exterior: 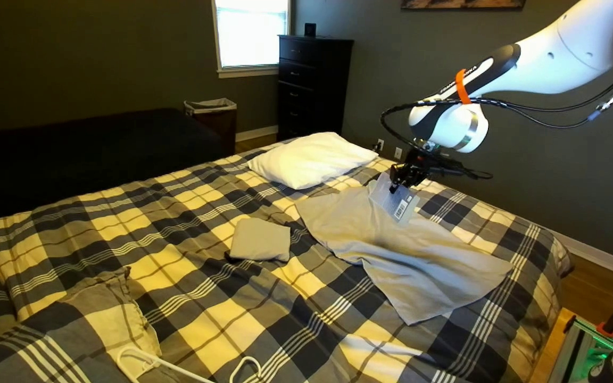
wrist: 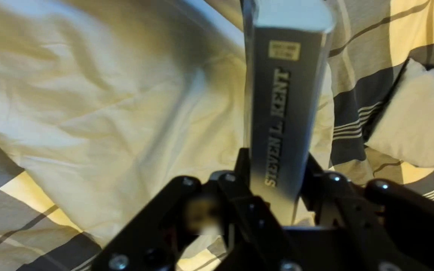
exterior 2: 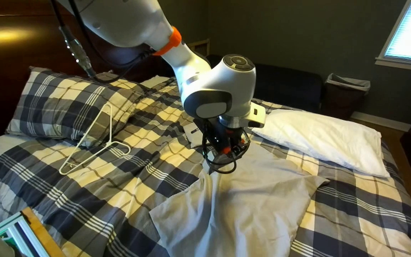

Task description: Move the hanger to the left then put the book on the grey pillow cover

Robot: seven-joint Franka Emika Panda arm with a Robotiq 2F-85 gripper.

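Note:
My gripper point(exterior: 399, 180) is shut on the book point(exterior: 388, 198) and holds it tilted above the far part of the grey pillow cover point(exterior: 434, 266). In the wrist view the grey spine of the book point(wrist: 283, 101) stands between the two fingers point(wrist: 277, 165), with the pillow cover point(wrist: 89, 131) below. In an exterior view the gripper point(exterior 2: 227, 151) hides most of the book; the cover point(exterior 2: 248, 207) lies wrinkled beneath. The white hanger point(exterior 2: 110, 128) leans on a plaid pillow at the left there. It also shows, cut off, at a bottom edge point(exterior: 173, 365).
A tan folded square point(exterior: 260, 239) lies beside the cover and shows in the wrist view point(wrist: 420, 120). A plump white pillow point(exterior: 312, 159) lies at the cover's far end. The plaid pillow point(exterior 2: 66, 103) is by the headboard. A wood-edged frame point(exterior 2: 36, 228) stands beside the bed.

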